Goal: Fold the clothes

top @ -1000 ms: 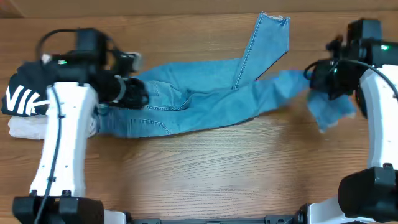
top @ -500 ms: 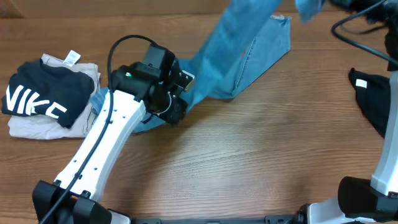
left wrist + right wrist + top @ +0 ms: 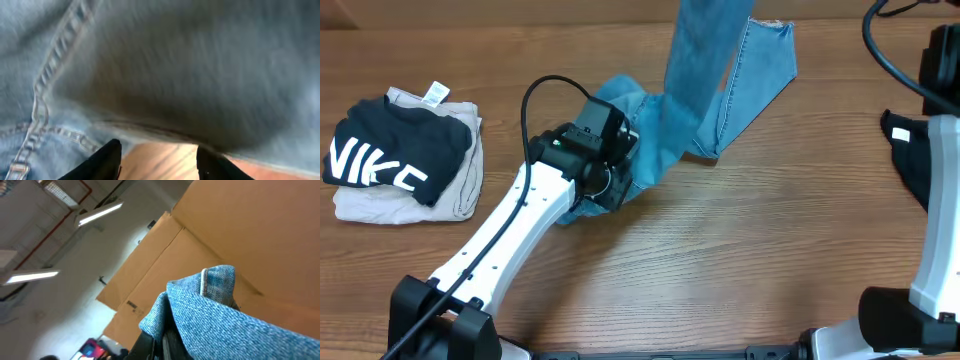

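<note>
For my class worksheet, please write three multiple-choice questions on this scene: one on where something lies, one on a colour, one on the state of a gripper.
1. Where does the black NIKE top lie?
A) on the beige garment
B) on bare wood
C) hanging from an arm

2. What colour are the jeans?
A) black
B) light blue
C) beige

3. How is the left gripper?
A) shut on cloth
B) out of view
C) open, nothing clamped

Answers:
1 A: the overhead view shows beige cloth under it.
2 B: the denim is pale blue in every view.
3 C: the left wrist view shows its fingers apart with bare table between them.
</note>
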`<state>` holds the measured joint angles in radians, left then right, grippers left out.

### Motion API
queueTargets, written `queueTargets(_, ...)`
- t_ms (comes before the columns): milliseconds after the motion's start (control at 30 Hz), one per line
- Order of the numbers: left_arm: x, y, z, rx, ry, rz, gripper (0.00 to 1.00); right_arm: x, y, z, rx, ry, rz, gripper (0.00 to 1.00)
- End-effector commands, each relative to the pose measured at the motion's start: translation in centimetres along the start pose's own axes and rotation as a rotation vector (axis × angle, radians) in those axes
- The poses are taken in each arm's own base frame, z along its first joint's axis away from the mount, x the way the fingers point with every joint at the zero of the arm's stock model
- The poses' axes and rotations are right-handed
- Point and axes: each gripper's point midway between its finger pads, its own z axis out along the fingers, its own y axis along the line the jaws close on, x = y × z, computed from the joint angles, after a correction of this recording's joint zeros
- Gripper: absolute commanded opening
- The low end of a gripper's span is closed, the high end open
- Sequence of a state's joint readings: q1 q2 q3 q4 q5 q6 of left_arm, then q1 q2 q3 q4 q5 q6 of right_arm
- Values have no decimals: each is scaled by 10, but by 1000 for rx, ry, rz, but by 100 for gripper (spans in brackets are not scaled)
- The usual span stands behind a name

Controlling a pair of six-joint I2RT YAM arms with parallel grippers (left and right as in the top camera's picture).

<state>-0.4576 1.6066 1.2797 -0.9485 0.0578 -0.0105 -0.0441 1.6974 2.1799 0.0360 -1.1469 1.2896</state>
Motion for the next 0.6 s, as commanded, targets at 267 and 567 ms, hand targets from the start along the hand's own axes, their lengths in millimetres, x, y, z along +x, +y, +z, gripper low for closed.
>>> queueTargets(267, -21, -20, -26, -216, -168, 17, 53, 3, 18, 13, -39, -15, 18, 4)
queueTargets(567, -5, -61, -53, -386, -378, -105, 69, -5, 7, 18, -32, -61, 70, 4)
